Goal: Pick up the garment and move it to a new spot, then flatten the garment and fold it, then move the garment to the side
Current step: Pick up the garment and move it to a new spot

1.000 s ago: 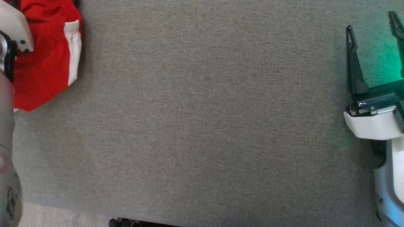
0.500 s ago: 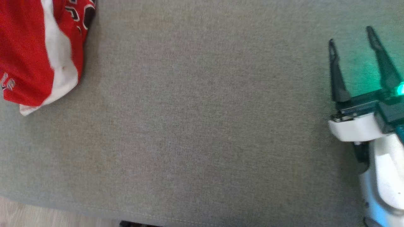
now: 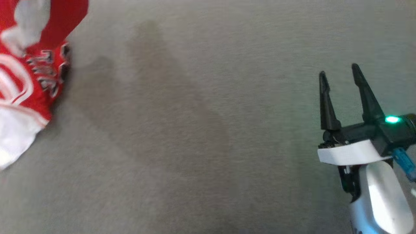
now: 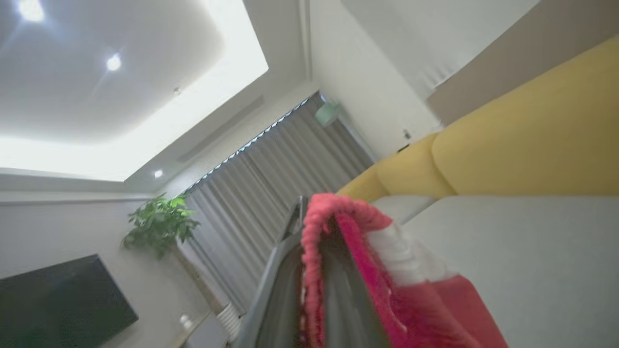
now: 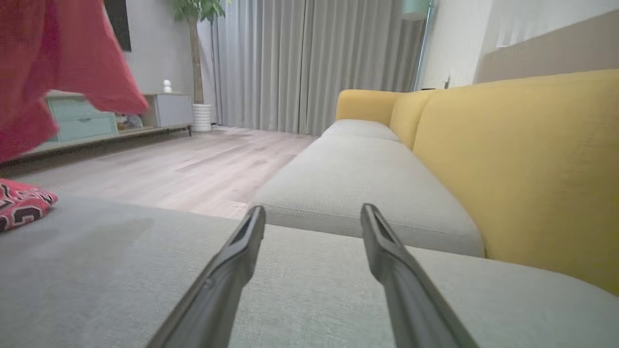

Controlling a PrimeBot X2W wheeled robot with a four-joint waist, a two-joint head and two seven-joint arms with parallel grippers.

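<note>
The garment [image 3: 29, 74] is a red jersey with white panels and dark lettering, bunched at the far left of the grey cushion in the head view. In the left wrist view my left gripper [image 4: 309, 212] points up toward the ceiling, shut on a fold of the garment [image 4: 411, 295] that drapes over its fingers. In the right wrist view part of the garment [image 5: 72, 72] hangs in the air at the upper left while a lower part rests on the cushion. My right gripper [image 3: 339, 73] stands open at the right above the cushion, nothing between its fingers [image 5: 242, 251].
The grey seat cushion [image 3: 195, 130] spreads wide between the garment and my right gripper. A yellow sofa back [image 5: 508, 154] rises to the right, with another grey seat [image 5: 358, 183] beyond. Wood floor [image 5: 193, 164], a low cabinet [image 5: 82, 123] and curtains lie further off.
My left gripper has shut on the garment and raised it, so the cloth now hangs and bunches instead of lying flat. The head camera has shifted. The right gripper stays open.
</note>
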